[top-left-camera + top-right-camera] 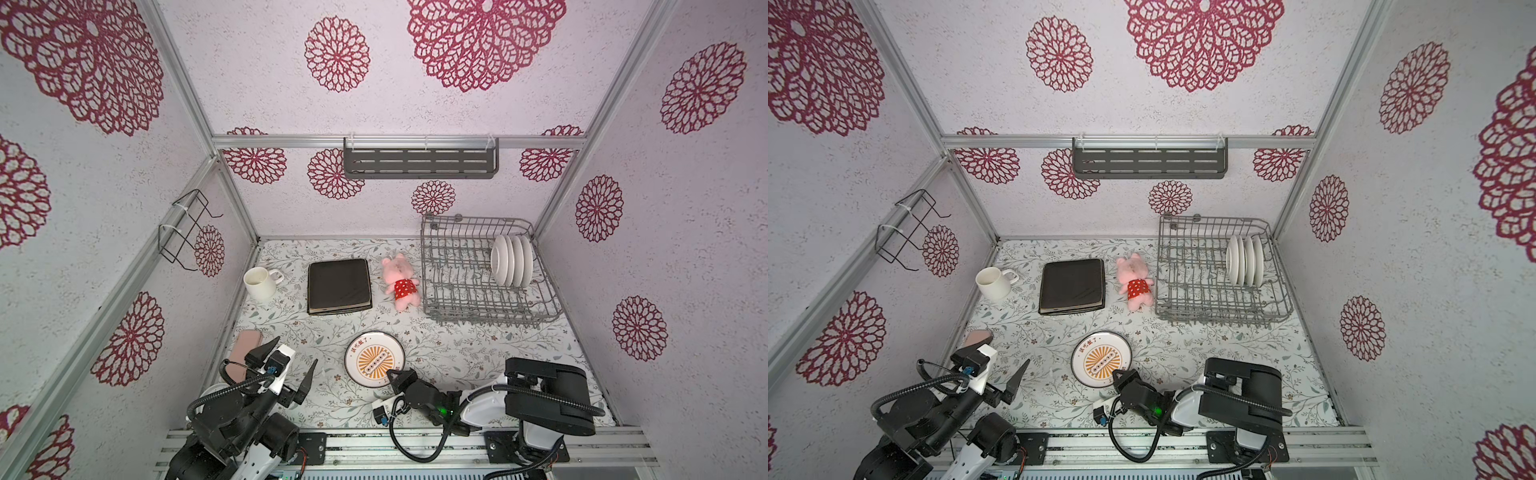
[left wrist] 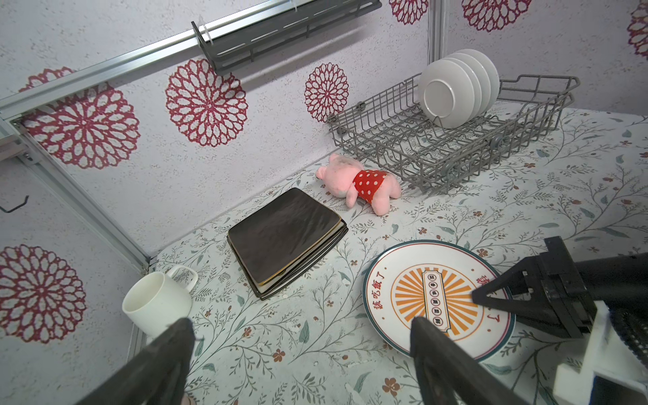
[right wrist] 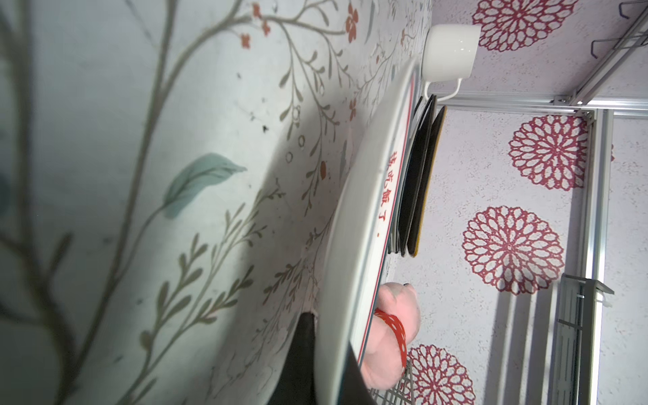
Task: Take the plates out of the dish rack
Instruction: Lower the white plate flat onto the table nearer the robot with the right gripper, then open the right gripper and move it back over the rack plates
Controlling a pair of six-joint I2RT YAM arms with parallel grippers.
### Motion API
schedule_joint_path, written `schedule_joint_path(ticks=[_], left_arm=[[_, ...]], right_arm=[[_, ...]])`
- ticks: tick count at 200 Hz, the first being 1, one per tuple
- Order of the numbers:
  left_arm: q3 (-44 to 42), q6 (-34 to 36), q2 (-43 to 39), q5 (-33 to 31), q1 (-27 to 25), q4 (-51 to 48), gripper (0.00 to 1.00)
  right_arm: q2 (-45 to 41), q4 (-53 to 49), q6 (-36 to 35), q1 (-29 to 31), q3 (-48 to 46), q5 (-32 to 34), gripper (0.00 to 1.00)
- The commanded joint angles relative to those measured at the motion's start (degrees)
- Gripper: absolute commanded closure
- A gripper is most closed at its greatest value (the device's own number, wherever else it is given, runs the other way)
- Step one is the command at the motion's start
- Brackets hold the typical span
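Four round white plates point(image 1: 511, 259) stand on edge, side by side, among the tines at the far right end of the grey wire dish rack point(image 1: 478, 316). The rack sits at the far right of the floral-cloth table point(image 1: 457, 353). A stack of dark square plates point(image 1: 338, 286) lies flat at the far middle, between the white mug point(image 1: 259, 283) on its left and the plush pig point(image 1: 401, 281) on its right. A printed round plate point(image 1: 374, 359) lies face up near the middle. The right gripper point(image 1: 394, 375) is clamped on its near right rim. The left gripper point(image 1: 295, 353) hovers at the near left, jaws wide apart, holding nothing.
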Motion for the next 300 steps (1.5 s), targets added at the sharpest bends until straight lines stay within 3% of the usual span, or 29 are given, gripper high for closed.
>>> schedule_joint_path(ticks=[1, 55, 146, 204, 228, 260, 280, 300], left_arm=[[-0.31, 0.99, -0.52, 1.18, -0.88, 0.75, 0.03], [-0.48, 1.18, -0.44, 1.34, -1.34, 0.71, 0.03], [-0.63, 1.32, -0.71, 1.24, -1.71, 0.76, 0.03], [-0.66, 1.55, -0.96, 1.46, -1.88, 0.73, 0.03], [-0.74, 1.59, -0.67, 1.38, -1.88, 0.71, 0.03], [-0.88, 1.58, -0.09, 1.08, -1.84, 0.81, 0.03], [-0.92, 1.64, 0.16, 1.02, -1.87, 0.90, 0.03], [-1.00, 1.72, 0.44, 0.91, -1.87, 0.94, 0.03]], right_arm=[[0.14, 4.54, 0.29, 0.64, 0.16, 2.80, 1.00], [1.92, 4.37, 1.16, 1.84, 0.17, 3.33, 0.97], [1.72, -0.47, 3.21, 2.80, -0.19, 2.75, 0.63], [-3.25, -15.23, 13.04, 2.82, -0.03, -5.41, 0.41], [-6.08, -26.27, 19.63, 2.77, 2.49, -6.79, 0.20], [-12.52, -38.75, 27.54, 2.73, 5.79, -9.88, 0.02], [-18.12, -43.52, 30.62, 2.42, 5.97, -10.47, 0.01], [-22.55, -50.37, 39.94, -0.79, 10.00, -8.28, 0.01]])
